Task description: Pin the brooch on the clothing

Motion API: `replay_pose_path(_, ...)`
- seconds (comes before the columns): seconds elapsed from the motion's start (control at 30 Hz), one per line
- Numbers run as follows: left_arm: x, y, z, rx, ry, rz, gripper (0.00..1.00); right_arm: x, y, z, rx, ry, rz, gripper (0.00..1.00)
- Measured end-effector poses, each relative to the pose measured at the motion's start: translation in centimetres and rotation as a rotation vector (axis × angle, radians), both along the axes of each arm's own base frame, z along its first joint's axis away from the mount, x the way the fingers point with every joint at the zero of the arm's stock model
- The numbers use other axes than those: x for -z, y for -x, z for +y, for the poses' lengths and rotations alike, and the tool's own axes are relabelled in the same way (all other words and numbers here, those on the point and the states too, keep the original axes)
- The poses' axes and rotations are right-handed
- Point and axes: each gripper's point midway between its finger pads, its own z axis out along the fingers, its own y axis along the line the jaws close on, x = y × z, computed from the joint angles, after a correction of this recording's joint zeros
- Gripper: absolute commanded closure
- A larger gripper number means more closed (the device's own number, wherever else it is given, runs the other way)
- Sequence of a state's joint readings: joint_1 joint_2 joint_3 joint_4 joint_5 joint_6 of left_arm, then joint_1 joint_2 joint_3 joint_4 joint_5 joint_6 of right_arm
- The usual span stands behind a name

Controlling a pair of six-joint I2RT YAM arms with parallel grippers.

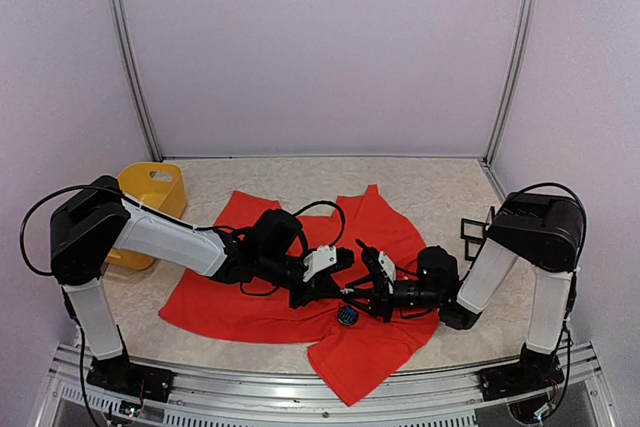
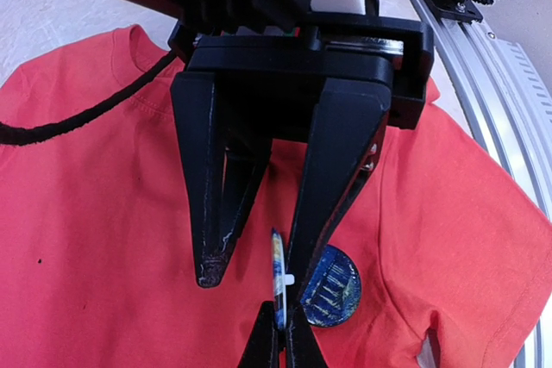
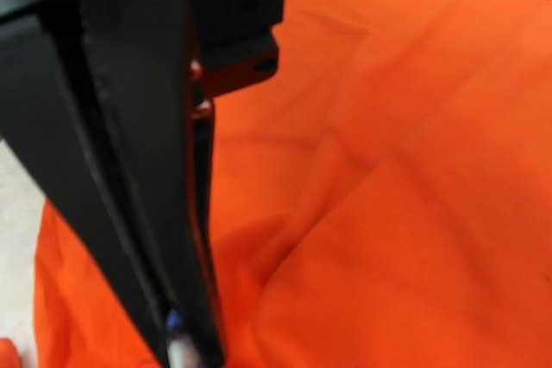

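T-shirt [image 1: 230, 307] plain bright red; brooch [image 2: 335, 286] dark blue, pale streaks; bin [image 1: 150, 192] yellow.

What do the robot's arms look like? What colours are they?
The left arm and right arm have white tube-like segments with chunky black joints. Thin black cables loop along them. The left gripper and right gripper are black, with long pointed fingers; the left carries a white block.

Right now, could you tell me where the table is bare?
Bare table runs along the back wall, between the yellow bin and the black frame. Crowded: the middle of the red T-shirt, where the right gripper meets the left gripper pinching a brooch, a round blue badge beside them.
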State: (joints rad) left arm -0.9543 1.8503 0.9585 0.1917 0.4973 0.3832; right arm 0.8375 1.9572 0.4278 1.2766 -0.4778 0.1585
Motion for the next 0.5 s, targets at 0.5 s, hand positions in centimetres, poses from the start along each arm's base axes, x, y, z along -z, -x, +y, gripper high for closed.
replay_pose_path(0.5, -0.8, -0.1, -0.7, 0.005, 0.029, -0.025, 1.00, -1.2, 0.3, -1.2, 0.044, -0.077, 0.025, 0.66)
